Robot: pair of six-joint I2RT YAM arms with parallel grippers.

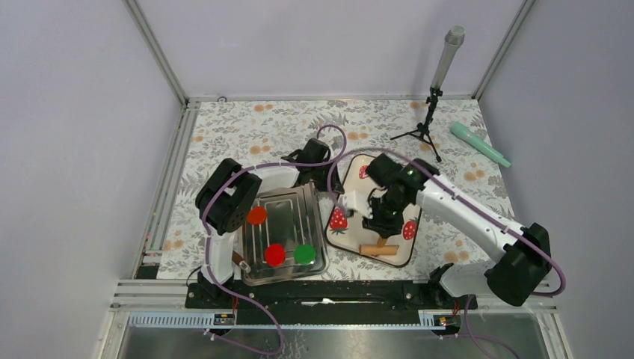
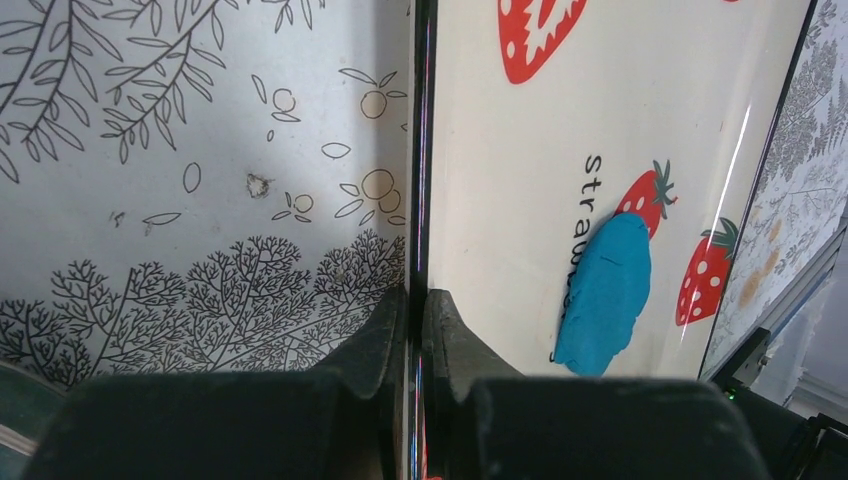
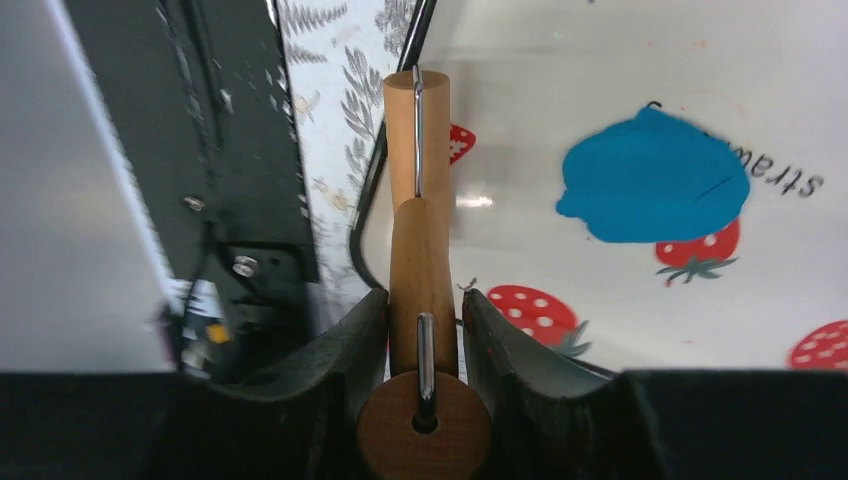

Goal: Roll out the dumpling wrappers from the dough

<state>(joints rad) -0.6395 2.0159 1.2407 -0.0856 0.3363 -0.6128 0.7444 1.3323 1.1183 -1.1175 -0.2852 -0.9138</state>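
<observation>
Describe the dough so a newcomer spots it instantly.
Find the white strawberry-print tray, right of the metal tray. The dough lies on it, a flat ragged patch overlapping the printed lettering. It is the only bright-blue thing there; the strawberries are red, the rolling pin is wooden.

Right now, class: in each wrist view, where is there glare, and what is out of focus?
Left wrist: glare streak down the strawberry tray; left gripper blurred. Right wrist: glint on the tray beside the rolling pin, whose near end is soft; dough sharp.
</observation>
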